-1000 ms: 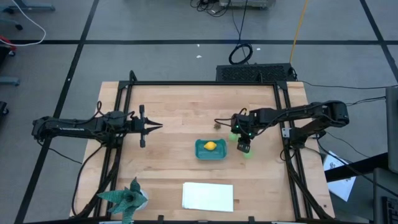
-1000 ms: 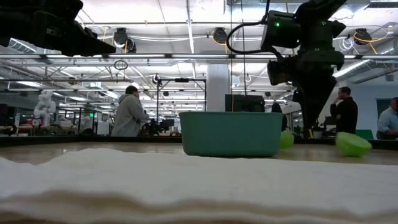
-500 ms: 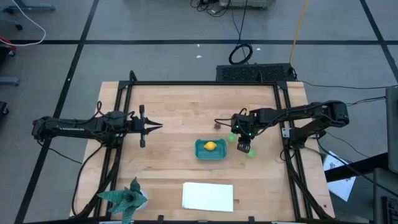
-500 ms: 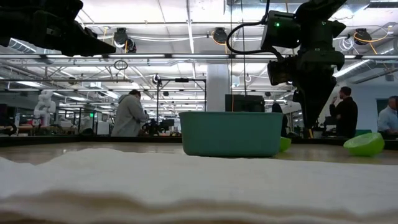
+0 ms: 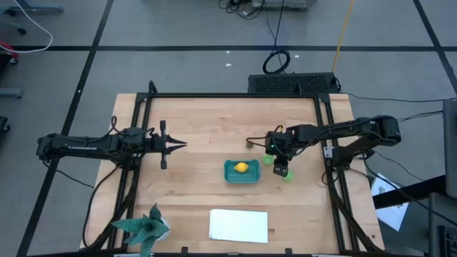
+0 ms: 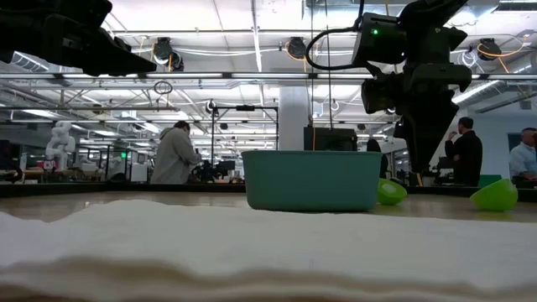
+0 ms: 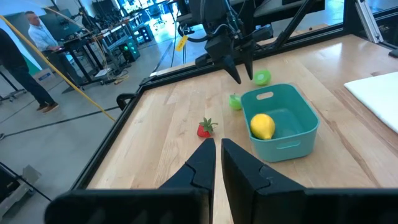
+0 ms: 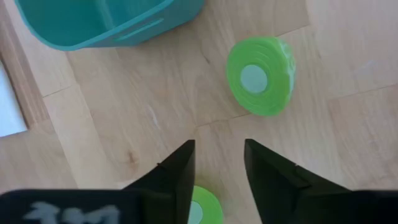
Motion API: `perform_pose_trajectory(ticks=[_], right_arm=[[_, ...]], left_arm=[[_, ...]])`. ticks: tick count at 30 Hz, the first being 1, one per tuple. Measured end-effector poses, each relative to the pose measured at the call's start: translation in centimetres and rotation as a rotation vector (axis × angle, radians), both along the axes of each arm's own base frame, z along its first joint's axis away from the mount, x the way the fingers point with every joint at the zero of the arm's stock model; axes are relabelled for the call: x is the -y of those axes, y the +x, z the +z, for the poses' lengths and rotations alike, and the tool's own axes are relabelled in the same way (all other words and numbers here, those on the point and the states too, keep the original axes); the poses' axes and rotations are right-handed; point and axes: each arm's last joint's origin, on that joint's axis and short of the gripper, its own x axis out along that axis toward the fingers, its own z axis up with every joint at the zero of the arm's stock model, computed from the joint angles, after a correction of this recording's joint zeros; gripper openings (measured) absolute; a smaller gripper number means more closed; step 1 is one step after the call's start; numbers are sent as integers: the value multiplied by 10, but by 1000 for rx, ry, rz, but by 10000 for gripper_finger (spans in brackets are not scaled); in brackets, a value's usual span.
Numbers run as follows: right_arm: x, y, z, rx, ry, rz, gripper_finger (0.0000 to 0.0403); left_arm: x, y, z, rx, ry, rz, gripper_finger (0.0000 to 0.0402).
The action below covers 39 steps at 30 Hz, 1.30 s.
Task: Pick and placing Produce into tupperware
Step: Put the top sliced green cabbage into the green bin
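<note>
High view: right gripper (image 5: 281,170) hangs jaws apart, empty, just right of tupperware (image 5: 242,171) holding the lemon (image 5: 242,168). Green piece (image 8: 259,75) lies loose nearby; centre jaws over it before closing. Left gripper (image 5: 180,145) together, far left.

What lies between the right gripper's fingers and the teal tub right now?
A loose green piece on the wood. In the right wrist view the right gripper hangs empty, one green piece lying ahead beside the teal tub and another green piece under the fingers.
</note>
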Motion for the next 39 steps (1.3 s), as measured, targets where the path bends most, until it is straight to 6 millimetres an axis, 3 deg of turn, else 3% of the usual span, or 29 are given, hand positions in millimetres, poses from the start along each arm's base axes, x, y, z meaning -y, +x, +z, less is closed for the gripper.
perform_pose_trajectory(ticks=[9,15,31,39], right_arm=[[0,1,0,13,-12,30,245],[1,2,0,42,-43,122,290],[7,9,2,122,-192,184,298],[20,12,-4,104,-173,85,298]], left_arm=[[0,0,0,0,1,0,31],[0,0,0,0,2,0,31],[0,0,0,0,-1,0,31],[0,0,0,0,-1,0,31]])
